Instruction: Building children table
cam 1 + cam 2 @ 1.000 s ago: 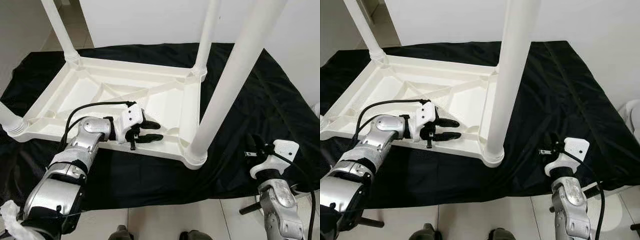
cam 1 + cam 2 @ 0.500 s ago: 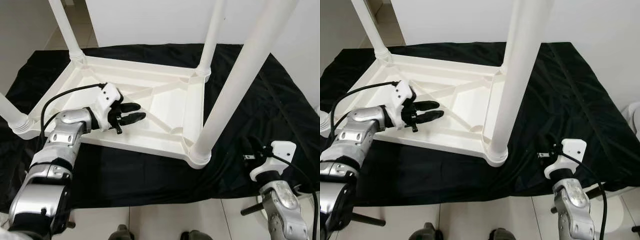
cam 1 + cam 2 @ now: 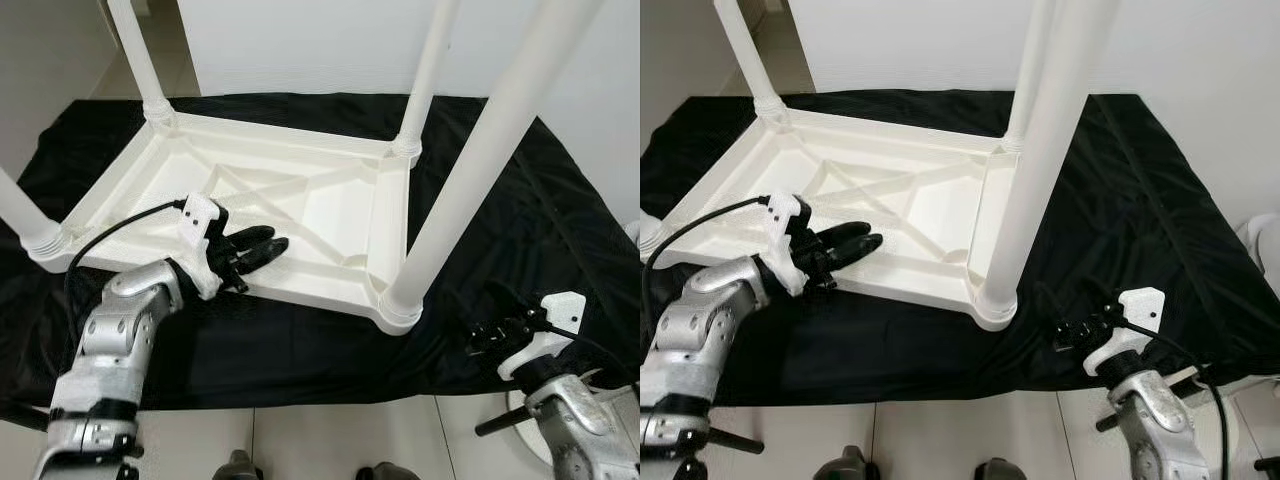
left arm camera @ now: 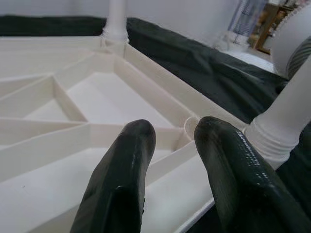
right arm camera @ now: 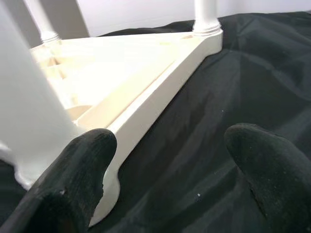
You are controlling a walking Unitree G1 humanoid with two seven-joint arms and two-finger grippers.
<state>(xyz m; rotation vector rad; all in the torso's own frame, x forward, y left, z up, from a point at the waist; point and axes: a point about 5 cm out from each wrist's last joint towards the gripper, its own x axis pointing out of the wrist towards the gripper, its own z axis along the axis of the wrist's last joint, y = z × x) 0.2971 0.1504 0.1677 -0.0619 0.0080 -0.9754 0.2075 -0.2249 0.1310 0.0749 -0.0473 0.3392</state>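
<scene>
Four white legs stand up from an upside-down white plastic children's table (image 3: 300, 215), which lies on a black cloth (image 3: 520, 230) spread over a work table on a pale tiled floor (image 3: 330, 440). Ribbed underside of the tabletop faces up, with diagonal stiffening ribs crossing the recessed panel.

Leg positions: far-left leg (image 3: 140, 60) and far-right leg (image 3: 428, 75) rise from the corners toward the white wall (image 3: 310, 40). Near-right leg (image 3: 480, 170) is the closest and looks thickest in the head views; its base collar sits at the table's near-right corner. Near-left leg (image 3: 22, 215) is cut off by the frame edge.

Left gripper (image 3: 262, 248) sits over the near long edge of the tabletop, reaching inward over the rim. Its fingers (image 4: 121, 179) are slightly apart with a narrow gap and nothing between them. Contact with the rim cannot be confirmed.

Right gripper (image 3: 1072, 333) hovers low over the black cloth, just beside the near-right corner of the table and apart from it. Its fingers (image 5: 73, 184) are spread wide and hold nothing; the wrist view looks along the table's short edge toward the far-right leg.
</scene>
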